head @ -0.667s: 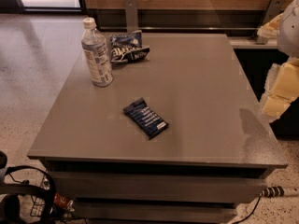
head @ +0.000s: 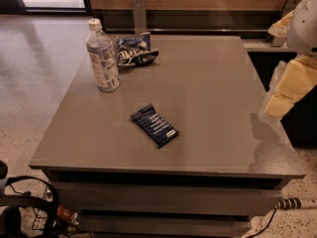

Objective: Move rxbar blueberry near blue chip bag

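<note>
The rxbar blueberry (head: 154, 125) is a flat dark navy wrapper with rows of white text. It lies diagonally near the middle of the grey table (head: 208, 83). The blue chip bag (head: 135, 49) is a wrinkly blue-and-white bag at the table's far left, just right of a bottle. My gripper (head: 289, 87) shows as cream and white parts at the right edge of the view. It hangs over the table's right side, well away from the bar and empty of both objects.
A clear plastic water bottle (head: 102, 56) with a white cap stands upright at the far left, next to the chip bag. A wood-panelled wall runs behind the table. Black cables and a wire basket (head: 29, 212) lie on the floor at the front left.
</note>
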You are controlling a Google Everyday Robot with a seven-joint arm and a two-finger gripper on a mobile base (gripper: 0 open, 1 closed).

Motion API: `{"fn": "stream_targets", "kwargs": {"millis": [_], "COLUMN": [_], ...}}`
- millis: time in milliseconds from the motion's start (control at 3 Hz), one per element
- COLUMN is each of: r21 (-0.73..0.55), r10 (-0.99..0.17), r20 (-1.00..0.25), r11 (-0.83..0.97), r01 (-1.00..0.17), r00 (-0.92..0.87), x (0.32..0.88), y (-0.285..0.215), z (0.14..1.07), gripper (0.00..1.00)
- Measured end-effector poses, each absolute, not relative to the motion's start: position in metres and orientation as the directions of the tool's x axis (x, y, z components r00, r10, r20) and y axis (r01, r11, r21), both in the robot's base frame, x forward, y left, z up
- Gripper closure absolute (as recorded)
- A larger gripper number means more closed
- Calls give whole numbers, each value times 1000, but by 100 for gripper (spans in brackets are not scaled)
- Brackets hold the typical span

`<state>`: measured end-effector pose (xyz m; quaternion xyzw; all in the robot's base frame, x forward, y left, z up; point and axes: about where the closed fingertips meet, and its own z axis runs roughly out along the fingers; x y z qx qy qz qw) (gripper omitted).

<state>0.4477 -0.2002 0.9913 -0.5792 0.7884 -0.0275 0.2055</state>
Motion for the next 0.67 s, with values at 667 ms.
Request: {"fn": "stream_targets", "kwargs": {"millis": [667], "r21": [-196], "r10": [-807], "r20": [-440], "r11": [515], "r01": [-835], "r00": [-394], "x": [474], "y": [-125], "z": [966], "gripper": [0]}}
